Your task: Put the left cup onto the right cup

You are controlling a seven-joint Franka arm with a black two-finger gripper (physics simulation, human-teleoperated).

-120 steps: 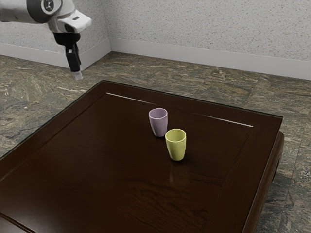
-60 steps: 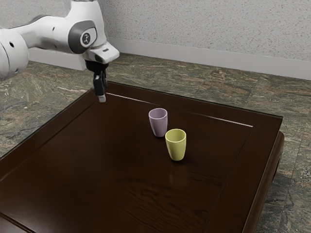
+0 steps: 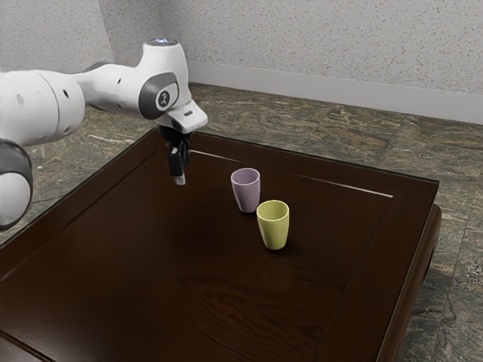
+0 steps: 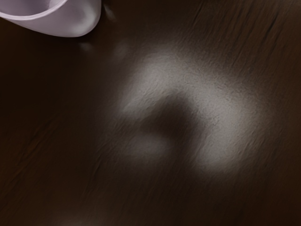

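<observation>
Hanging over the table (image 3: pixel 151 286) near the lilac cup (image 3: pixel 245 189), the gripper (image 3: pixel 179 177) has an unreadable spread.

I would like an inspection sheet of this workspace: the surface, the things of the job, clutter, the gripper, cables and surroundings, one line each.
Surface: dark glossy wooden table with a raised rim.
Job's things: purple cup and yellow-green cup, both upright and close together; whether they touch, I cannot tell.
Clutter: nothing seen.
Gripper: gripper above the table, toward the exterior view's left of the purple cup, apart from both cups, carrying nothing.
Cables: nothing seen.
Surroundings: marbled stone floor, speckled wall, pale baseboard.
</observation>
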